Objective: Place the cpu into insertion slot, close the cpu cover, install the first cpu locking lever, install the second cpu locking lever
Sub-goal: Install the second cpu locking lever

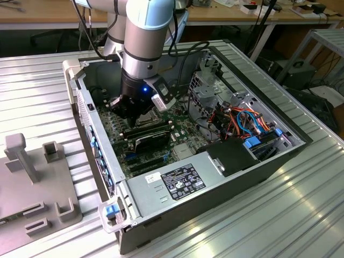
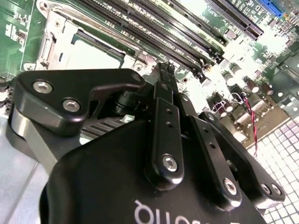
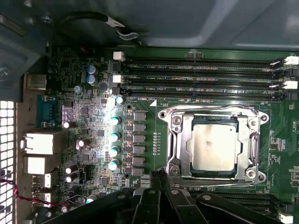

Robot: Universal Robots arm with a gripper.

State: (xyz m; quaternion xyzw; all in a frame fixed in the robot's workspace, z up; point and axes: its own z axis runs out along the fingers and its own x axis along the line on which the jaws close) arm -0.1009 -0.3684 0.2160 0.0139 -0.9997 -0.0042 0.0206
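Ribbed metal bench (image 1: 301,215) carries an opened computer case (image 1: 226,177). On its green circuit board (image 3: 93,121) the cpu (image 3: 214,147) sits in the insertion slot (image 3: 174,122), with the cpu cover (image 3: 254,140) lying closed around it. Just beside the slot, the gripper (image 3: 161,173) hovers, its fingers (image 2: 164,77) pressed together, holding nothing.

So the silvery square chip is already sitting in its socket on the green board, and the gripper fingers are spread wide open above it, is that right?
Not quite. The silvery-grey square chip does sit in the silver-rimmed socket on the green circuit board, as the first wrist view shows. But the black gripper's fingers are pressed together, not spread, as the second wrist view shows.
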